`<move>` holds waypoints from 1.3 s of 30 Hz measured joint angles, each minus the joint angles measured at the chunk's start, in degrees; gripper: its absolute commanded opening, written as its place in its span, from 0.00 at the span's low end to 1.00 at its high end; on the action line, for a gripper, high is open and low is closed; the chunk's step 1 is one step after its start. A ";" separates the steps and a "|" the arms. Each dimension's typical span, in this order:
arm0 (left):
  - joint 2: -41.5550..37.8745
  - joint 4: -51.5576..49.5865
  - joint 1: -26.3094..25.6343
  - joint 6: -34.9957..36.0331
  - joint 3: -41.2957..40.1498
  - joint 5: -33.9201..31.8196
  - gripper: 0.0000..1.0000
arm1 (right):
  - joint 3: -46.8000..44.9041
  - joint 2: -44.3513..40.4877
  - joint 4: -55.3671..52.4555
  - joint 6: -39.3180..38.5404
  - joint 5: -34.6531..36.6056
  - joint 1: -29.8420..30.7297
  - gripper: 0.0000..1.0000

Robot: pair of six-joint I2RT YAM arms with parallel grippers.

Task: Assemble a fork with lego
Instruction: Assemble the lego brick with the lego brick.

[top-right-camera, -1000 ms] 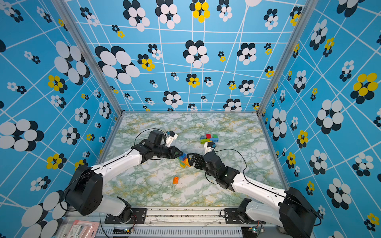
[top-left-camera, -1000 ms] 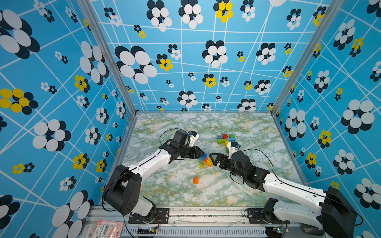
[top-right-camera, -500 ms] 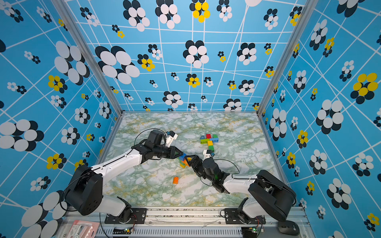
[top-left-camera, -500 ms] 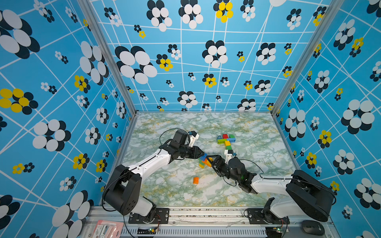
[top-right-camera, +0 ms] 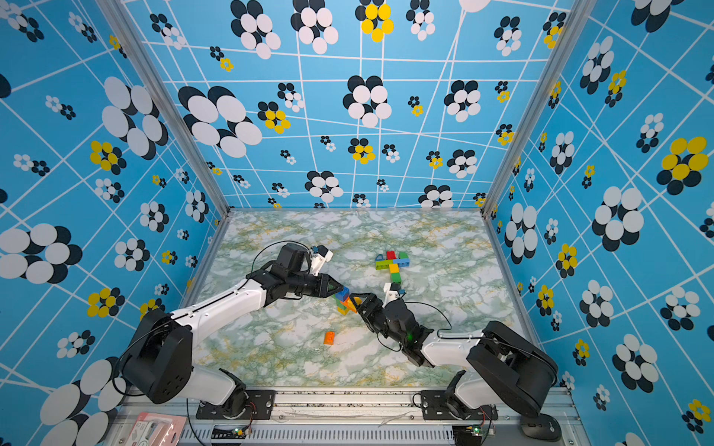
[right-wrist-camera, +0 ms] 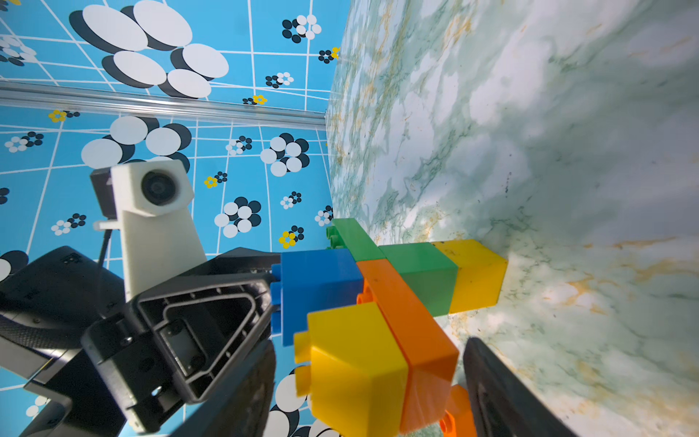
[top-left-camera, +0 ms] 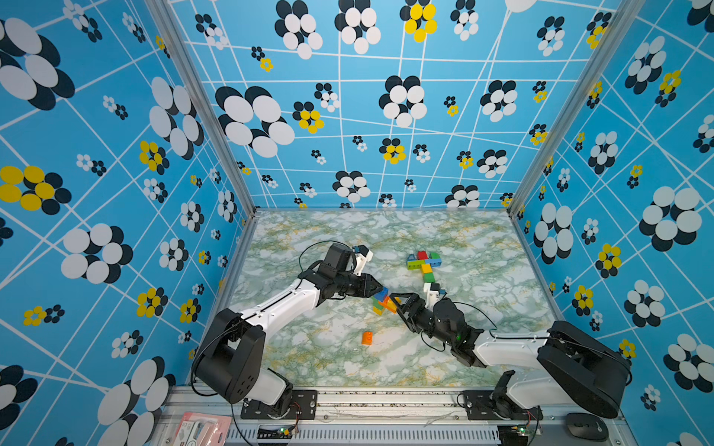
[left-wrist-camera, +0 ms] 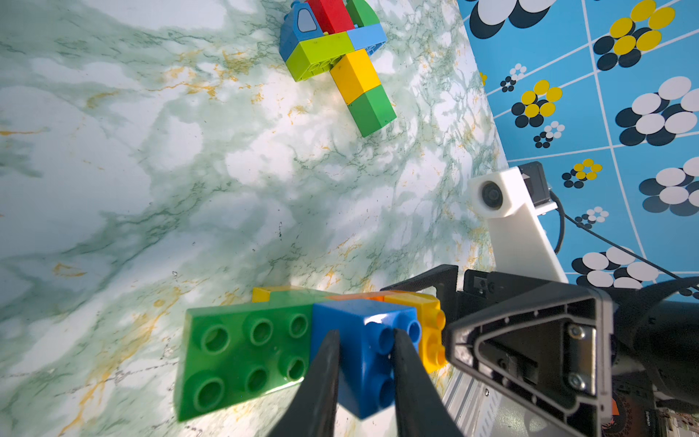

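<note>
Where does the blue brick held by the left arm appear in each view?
In a top view: blue brick at the centre of the table.
In a top view: same spot.
Left wrist: between the black fingers, beside the green brick.
Right wrist: against the long orange brick.
Shared landmark: the left gripper pinching it.

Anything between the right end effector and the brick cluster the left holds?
Nothing visible. The right end effector has open jaws flanking the yellow brick and orange brick of the brick cluster, with small gaps. The left end effector is shut on its blue brick from the opposite side.
</note>
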 measured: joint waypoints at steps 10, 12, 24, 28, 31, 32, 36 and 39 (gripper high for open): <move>0.00 -0.02 0.00 0.00 0.00 0.00 0.27 | 0.04 1.22 1.57 0.70 0.02 0.00 0.61; 0.00 -0.04 0.04 0.00 0.00 -0.04 0.27 | 0.04 1.40 1.86 0.98 0.15 -0.11 0.59; 0.00 -0.02 0.04 0.00 0.00 -0.20 0.27 | 0.07 1.20 -0.04 -0.31 0.46 -0.20 0.99; 0.00 -0.02 0.04 0.00 0.00 -0.22 0.27 | 1.95 -6.54 -11.43 -6.86 2.23 -0.20 1.00; 0.00 0.00 0.04 -0.02 0.00 -0.15 0.27 | 5.09 -14.43 -19.89 -13.53 4.33 -0.20 0.99; 0.00 0.00 0.04 0.00 0.00 -0.15 0.27 | 6.19 -16.79 -22.47 -15.93 5.11 -0.20 0.99; 0.00 -0.15 0.04 -0.04 0.13 -0.09 0.27 | 8.41 -21.62 -30.51 -23.89 6.69 -0.20 0.99; 0.00 -0.96 0.04 -0.13 0.61 -0.24 0.27 | 8.66 -21.16 -35.67 -28.46 6.47 -0.20 0.99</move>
